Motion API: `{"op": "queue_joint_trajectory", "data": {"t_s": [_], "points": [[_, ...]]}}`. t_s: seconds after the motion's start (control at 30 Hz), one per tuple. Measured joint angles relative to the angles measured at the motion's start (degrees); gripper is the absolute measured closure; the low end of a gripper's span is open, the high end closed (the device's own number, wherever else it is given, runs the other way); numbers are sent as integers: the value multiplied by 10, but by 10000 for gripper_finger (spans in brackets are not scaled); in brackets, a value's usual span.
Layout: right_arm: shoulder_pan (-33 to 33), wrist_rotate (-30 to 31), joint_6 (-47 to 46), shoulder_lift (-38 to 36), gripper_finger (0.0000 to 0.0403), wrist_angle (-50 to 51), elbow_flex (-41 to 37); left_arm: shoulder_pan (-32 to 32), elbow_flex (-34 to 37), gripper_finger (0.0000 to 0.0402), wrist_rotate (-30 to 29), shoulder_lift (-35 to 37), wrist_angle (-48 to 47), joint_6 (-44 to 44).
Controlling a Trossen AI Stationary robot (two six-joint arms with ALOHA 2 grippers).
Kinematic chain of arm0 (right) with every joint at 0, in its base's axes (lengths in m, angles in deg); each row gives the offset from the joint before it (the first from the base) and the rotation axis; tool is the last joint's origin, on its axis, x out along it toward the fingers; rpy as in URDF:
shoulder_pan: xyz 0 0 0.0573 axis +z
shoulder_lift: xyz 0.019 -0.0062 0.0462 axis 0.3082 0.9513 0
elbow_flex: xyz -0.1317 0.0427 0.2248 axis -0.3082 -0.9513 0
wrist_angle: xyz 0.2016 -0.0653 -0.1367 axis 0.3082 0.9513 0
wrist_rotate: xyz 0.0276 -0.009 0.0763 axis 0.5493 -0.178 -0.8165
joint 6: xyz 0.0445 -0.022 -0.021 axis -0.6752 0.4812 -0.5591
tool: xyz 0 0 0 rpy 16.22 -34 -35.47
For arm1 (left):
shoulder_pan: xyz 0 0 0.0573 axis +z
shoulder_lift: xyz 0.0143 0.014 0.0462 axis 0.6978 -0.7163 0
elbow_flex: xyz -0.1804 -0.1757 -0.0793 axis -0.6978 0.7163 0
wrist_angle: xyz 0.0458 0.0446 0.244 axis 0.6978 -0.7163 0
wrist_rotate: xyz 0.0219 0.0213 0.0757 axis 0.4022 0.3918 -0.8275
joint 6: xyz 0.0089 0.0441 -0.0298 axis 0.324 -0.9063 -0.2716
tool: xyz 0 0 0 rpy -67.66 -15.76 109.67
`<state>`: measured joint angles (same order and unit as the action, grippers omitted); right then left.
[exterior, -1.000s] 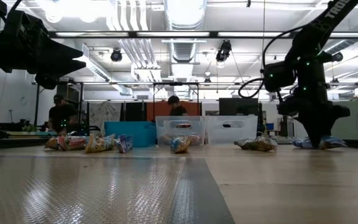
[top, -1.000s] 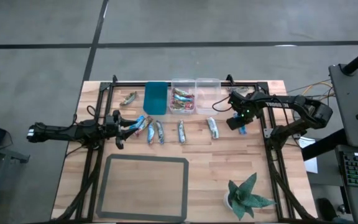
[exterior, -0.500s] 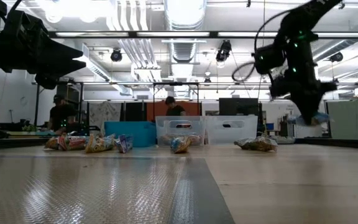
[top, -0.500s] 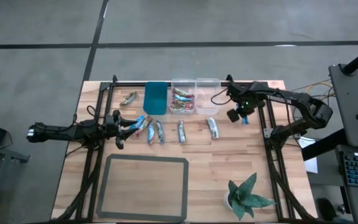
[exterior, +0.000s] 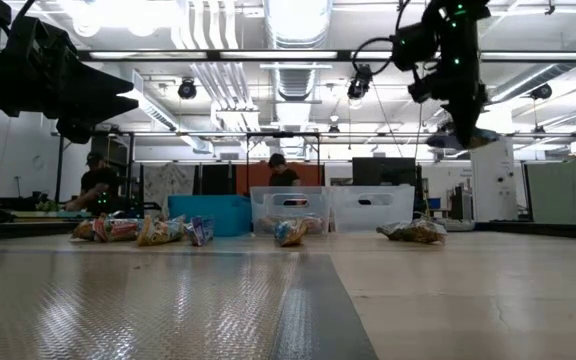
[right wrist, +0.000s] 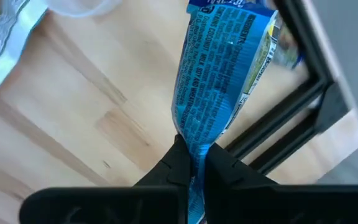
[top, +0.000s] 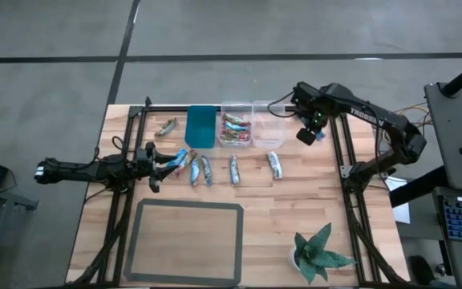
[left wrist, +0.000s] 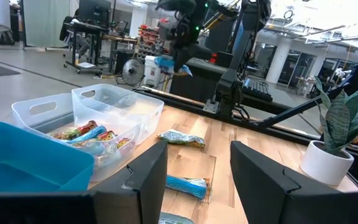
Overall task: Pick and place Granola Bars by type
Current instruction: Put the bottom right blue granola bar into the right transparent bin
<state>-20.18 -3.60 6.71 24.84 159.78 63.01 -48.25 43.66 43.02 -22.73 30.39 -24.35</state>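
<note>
Right wrist view shows the right gripper (right wrist: 191, 163) pinched tight on a blue bar (right wrist: 225, 74), lifted clear of the table (right wrist: 55, 118) near its far right edge. That looks like the carry step; next it must swing over to the clear bins and let go, while the left gripper (left wrist: 194, 177) waits part open beside the bars (top: 207, 168) in the row

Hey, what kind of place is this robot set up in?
Most likely a robotics lab or workshop in an industrial-style building. Bare ceiling ducts run overhead, desks with monitors fill the room behind the table, and people sit at workstations in the background.
</note>
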Motion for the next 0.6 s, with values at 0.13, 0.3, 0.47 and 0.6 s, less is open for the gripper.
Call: {"op": "queue_joint_trajectory", "data": {"t_s": [0.13, 0.3, 0.47, 0.6], "points": [[0, 24, 92, 20, 394, 20, 51, 0, 0, 243, 0, 0, 0, 0], [1, 38, 198, 56, 394, 31, 119, 0, 0, 243, 0, 0, 0, 0], [4, 41, 302, 105, 395, 28, 186, 0, 0, 243, 0, 0, 0, 0], [13, 44, 350, 154, 395, 27, 238, 0, 0, 243, 0, 0, 0, 0]]}}
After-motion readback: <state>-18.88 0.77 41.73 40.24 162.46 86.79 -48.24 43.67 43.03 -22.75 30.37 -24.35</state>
